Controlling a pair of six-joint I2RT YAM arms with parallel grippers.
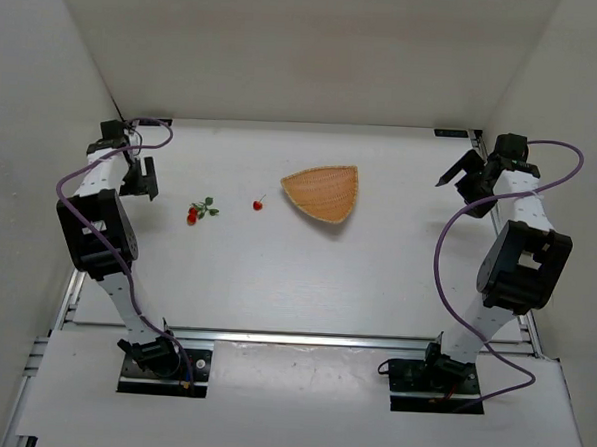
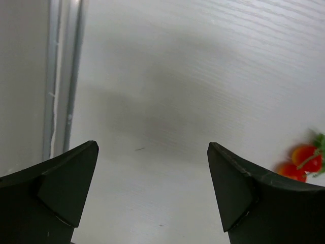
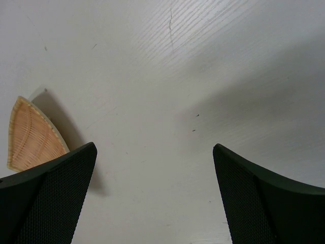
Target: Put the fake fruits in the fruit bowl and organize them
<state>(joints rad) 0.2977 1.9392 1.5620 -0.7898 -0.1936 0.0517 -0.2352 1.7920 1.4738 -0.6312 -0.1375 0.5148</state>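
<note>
The orange-tan wicker fruit bowl (image 1: 323, 192) lies on the white table, right of centre; its tip also shows at the left of the right wrist view (image 3: 30, 137). It holds nothing. A red cherry (image 1: 257, 204) with a thin stem lies just left of it. A red berry cluster with green leaves (image 1: 196, 212) lies further left; it also shows at the right edge of the left wrist view (image 2: 302, 160). My left gripper (image 1: 144, 178) is open and empty, left of the berries. My right gripper (image 1: 463, 177) is open and empty, right of the bowl.
White walls close in the table on the left, back and right. A metal rail (image 2: 63, 81) runs along the table's left edge beside my left gripper. Purple cables (image 1: 447, 251) loop off both arms.
</note>
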